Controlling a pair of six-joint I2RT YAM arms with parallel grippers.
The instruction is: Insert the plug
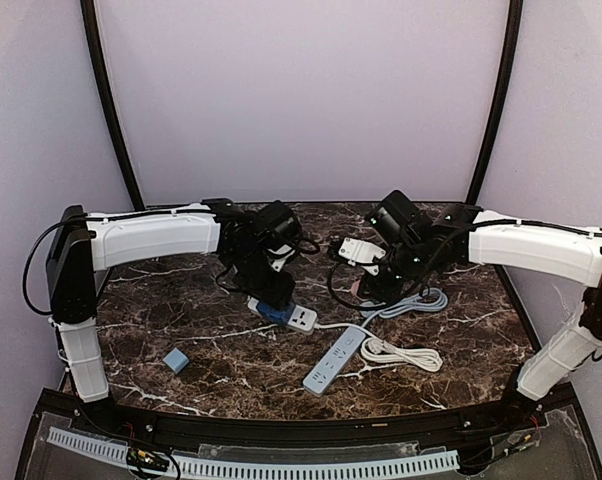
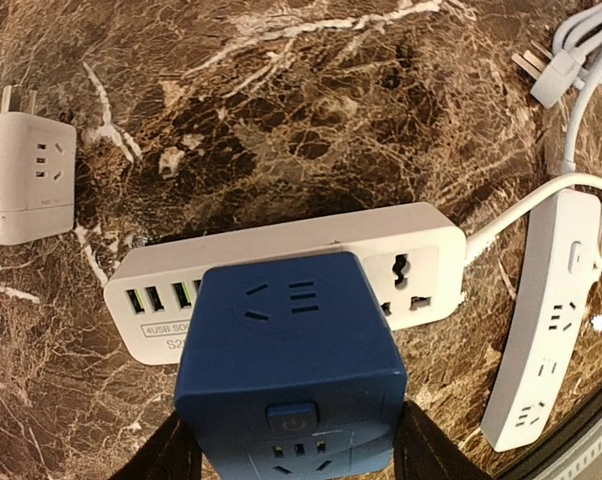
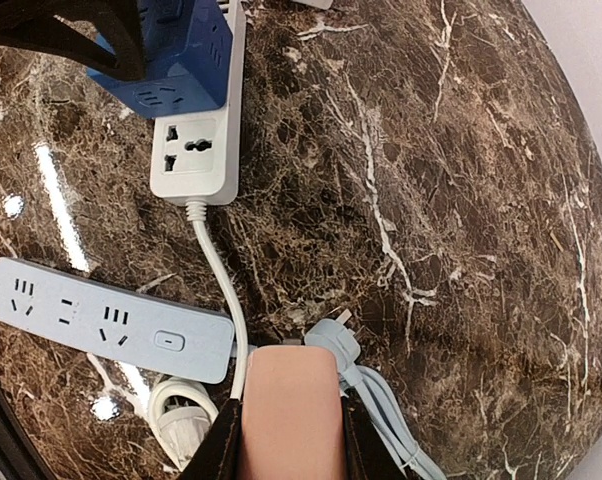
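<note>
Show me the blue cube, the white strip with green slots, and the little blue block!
blue cube [image 2: 281, 305], left wrist view, on its top face.
white strip [image 2: 416, 280], left wrist view, on its socket end.
little blue block [image 1: 175, 360], top view, on its middle.

The left arm [image 1: 151, 235] and right arm [image 1: 531, 250] share white, boxy shell links joined by black motor housings. Far back from the left tool [image 2: 293, 450], a thin black cable [image 1: 28, 270] loops out beside a joint. The right tool [image 3: 289, 450] matches it: matte black, wedge-shaped fingers [image 3: 221, 450].
</note>
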